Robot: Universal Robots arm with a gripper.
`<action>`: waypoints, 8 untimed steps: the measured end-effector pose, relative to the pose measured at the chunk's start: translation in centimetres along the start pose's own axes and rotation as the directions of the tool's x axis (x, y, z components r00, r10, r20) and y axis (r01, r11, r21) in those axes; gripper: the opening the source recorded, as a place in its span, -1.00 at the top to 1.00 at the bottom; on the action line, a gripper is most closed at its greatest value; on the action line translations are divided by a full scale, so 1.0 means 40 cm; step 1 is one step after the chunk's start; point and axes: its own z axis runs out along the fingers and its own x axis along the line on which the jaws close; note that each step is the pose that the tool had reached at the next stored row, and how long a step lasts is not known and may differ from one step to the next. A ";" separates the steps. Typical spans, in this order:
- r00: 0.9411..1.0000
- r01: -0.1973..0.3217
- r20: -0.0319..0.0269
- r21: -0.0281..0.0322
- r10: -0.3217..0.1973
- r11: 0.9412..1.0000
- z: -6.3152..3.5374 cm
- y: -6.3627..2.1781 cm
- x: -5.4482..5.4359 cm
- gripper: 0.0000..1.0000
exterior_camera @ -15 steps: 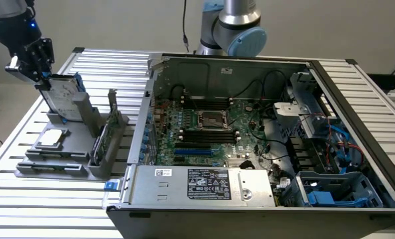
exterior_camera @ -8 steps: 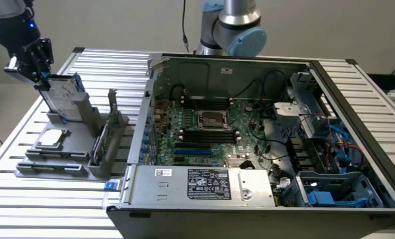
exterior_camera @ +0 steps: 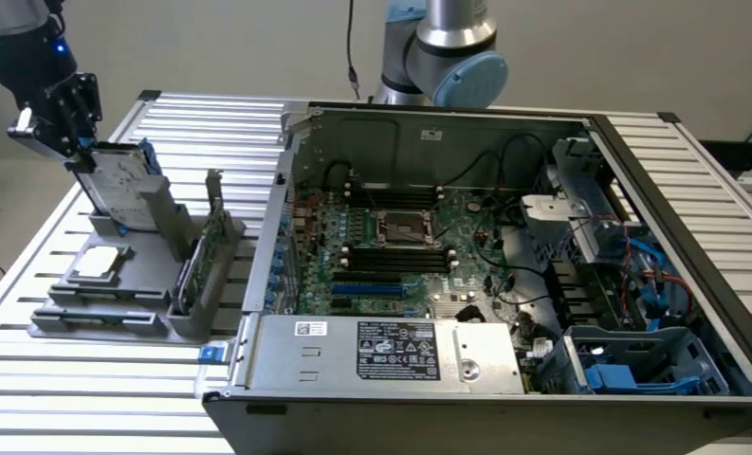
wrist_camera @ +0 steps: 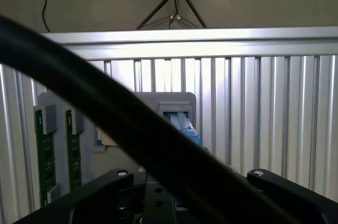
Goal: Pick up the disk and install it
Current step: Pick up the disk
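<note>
- Exterior view: the jaws look pinched on the top edge of the disk (exterior_camera: 120, 185). They are part way closed and holding it.
- The disk hangs right under the jaws and leans a little. Its low end is down at the grey holder (exterior_camera: 160, 289) on the tabletop (exterior_camera: 84, 379). I cannot tell if it has left its slot.
- I think a good lift goes slowly and follows the lean of the slot, so the blue rails do not catch.
- The jaws grip only a thin edge near one corner. The disk could swing or slip, so a firm, steady hold matters.
- The disk is a flat, hard, silver-grey box with blue plastic rails along its sides. It looks smooth and slippery.
- A small silver processor chip lies flat below the jaws, just beside the disk's low end.
- A thin green card (exterior_camera: 191, 270) stands on its edge in the same holder, near the jaws' path, so it could get bumped.
- The open computer case (exterior_camera: 679, 190) sits well apart from the jaws. It has metal walls and is full of boards and wires.
- Wrist view: a thick black cable (wrist_camera: 105, 108) crosses in front.
- Straight ahead of the jaws, a blue rail of the disk shows against the grey holder.
- Two green cards (wrist_camera: 45, 150) stand off to one side of the jaws.
- The tabletop is made of long, shiny metal slats with gaps between them.
</note>
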 end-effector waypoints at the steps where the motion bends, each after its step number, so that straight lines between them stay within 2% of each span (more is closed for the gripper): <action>1: 1.000 0.000 0.000 0.000 0.000 1.000 0.000 0.000 0.000 0.35; 8: 1.000 0.000 0.000 0.000 0.000 1.000 -0.007 0.000 0.000 0.35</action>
